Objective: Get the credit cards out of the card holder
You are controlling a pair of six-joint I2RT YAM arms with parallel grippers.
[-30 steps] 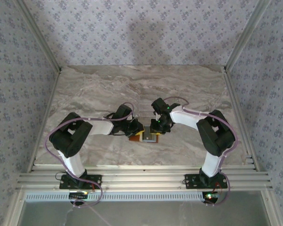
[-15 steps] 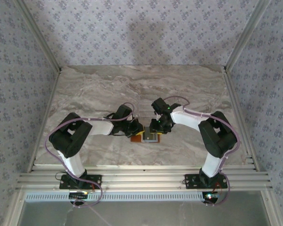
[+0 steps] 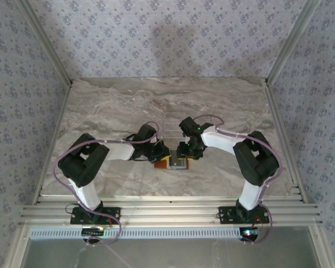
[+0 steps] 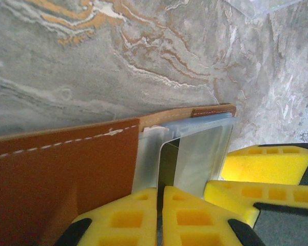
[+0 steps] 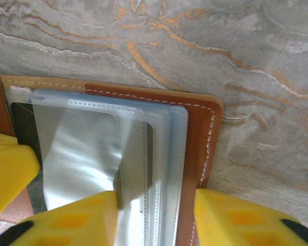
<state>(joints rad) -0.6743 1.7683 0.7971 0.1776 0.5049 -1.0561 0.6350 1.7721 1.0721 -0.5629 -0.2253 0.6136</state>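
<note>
The brown card holder (image 3: 173,162) lies open on the marble table between both grippers. Its clear inner sleeves (image 5: 92,148) fan out over the brown cover (image 5: 200,133). A dark credit card (image 5: 21,123) sits inside a sleeve, and a second dark card edge (image 5: 150,148) shows under another. My left gripper (image 4: 160,205) is shut on a thin sleeve leaf of the holder, a dark card (image 4: 168,164) just beyond its pads. My right gripper (image 5: 154,220) stands open, its fingers (image 5: 241,218) straddling the sleeves' stitched edge and the cover's rim.
A clear plastic sheet (image 3: 167,129) lies on the table just behind the holder; its corner (image 4: 267,5) is visible in the left wrist view. The right gripper's yellow fingers (image 4: 267,164) sit close beside the left pads. Wallpapered walls enclose the table.
The right gripper's jaws have spread wider over the holder's right side and shifted slightly left. The left gripper keeps its pinch and has not moved.
</note>
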